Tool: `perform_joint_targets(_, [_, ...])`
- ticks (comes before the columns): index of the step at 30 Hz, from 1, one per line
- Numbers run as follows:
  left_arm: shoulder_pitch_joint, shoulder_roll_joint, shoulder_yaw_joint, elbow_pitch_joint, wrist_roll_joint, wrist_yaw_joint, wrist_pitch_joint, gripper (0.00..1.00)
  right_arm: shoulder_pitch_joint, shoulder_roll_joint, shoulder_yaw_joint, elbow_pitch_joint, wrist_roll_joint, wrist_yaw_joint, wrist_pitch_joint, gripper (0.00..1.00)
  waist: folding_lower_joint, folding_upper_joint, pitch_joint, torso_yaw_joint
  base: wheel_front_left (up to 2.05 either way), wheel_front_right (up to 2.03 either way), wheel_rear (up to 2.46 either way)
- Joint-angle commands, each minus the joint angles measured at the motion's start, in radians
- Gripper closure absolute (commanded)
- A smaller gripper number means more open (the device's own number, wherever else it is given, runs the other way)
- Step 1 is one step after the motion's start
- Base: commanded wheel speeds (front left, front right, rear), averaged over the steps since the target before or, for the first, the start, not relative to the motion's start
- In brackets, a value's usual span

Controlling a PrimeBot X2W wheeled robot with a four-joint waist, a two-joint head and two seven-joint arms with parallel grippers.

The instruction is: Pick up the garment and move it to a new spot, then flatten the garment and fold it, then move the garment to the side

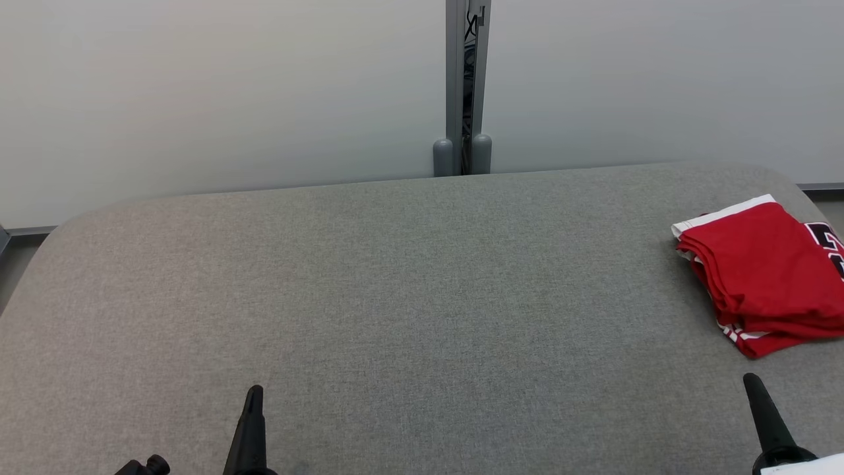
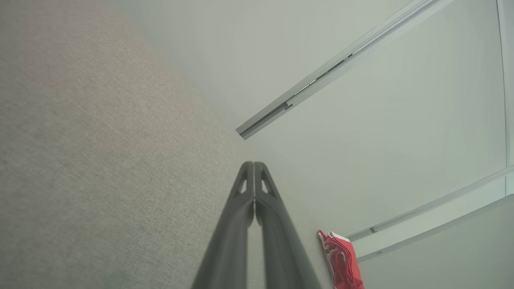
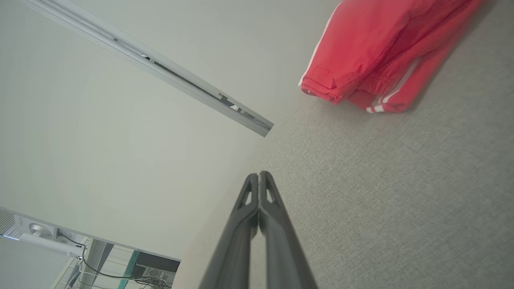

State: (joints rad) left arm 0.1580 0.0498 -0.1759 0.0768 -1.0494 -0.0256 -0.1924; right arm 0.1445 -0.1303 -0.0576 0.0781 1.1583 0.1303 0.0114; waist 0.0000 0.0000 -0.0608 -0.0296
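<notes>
Red folded fabric garment (image 1: pixel 758 270), white-trimmed with dark lettering on one panel, is lying at the far right of the broad grey cloth-covered table (image 1: pixel 395 297). Its right part is running off the edge of the head view. It is sitting in several stacked layers, with a white-striped hem peeking out at the near corner. Nothing is touching it.

Left gripper (image 1: pixel 254 392) is showing at the near left of the table, long dark fingers pointing toward the far edge, well apart from the garment. In the left wrist view the left gripper (image 2: pixel 253 163) is clenched, both fingers pressing together at the tips, nothing between them. There the garment (image 2: pixel 341 261) is appearing as a small red bundle off to one side, with the table (image 2: pixel 100 160) running beside the fingers.

Right gripper (image 1: pixel 752 381) is showing at the near right, nearer than the garment and apart from it, bare cloth lying between. In the right wrist view the right gripper (image 3: pixel 260 174) is likewise clenched tip to tip and gripping nothing. The garment (image 3: pixel 381 48) is lying ahead and to one side, folded edges facing the camera, on the table (image 3: pixel 381 200).

Beyond the far edge, pale grey wall panels (image 1: pixel 198 86) are meeting at an upright grey metal post (image 1: pixel 455 79) with two rounded caps at its foot.
</notes>
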Motion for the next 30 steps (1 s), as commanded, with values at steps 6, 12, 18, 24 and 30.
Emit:
perform_joint_targets(6, [-0.027,0.007,0.001,-0.023,-0.080,-0.018,0.009,1.00,0.001,-0.014,-0.031,-0.023,0.092,0.001,0.033,1.00,0.0000,0.0000,0.006,0.003,0.00,0.00,0.00])
perform_joint_targets(12, [-0.031,0.007,-0.001,-0.031,-0.139,-0.028,0.014,1.00,0.004,-0.017,-0.052,-0.029,0.156,0.001,0.056,1.00,0.0000,0.0000,0.011,0.005,0.00,0.00,0.00])
perform_joint_targets(18, [-0.035,0.008,-0.002,-0.039,-0.195,-0.037,0.020,1.00,0.007,-0.019,-0.072,-0.034,0.217,0.001,0.079,1.00,0.0000,0.0000,0.017,0.008,0.00,0.00,0.00])
perform_joint_targets(24, [-0.034,0.009,-0.004,-0.046,-0.248,-0.046,0.025,1.00,0.009,-0.021,-0.091,-0.039,0.274,0.001,0.100,1.00,0.0000,0.0000,0.022,0.011,0.00,0.00,0.00])
perform_joint_targets(30, [-0.037,0.009,-0.005,-0.052,-0.290,-0.052,0.029,1.00,0.011,-0.022,-0.106,-0.043,0.320,0.001,0.117,1.00,0.0000,0.0000,0.026,0.013,0.00,0.00,0.00])
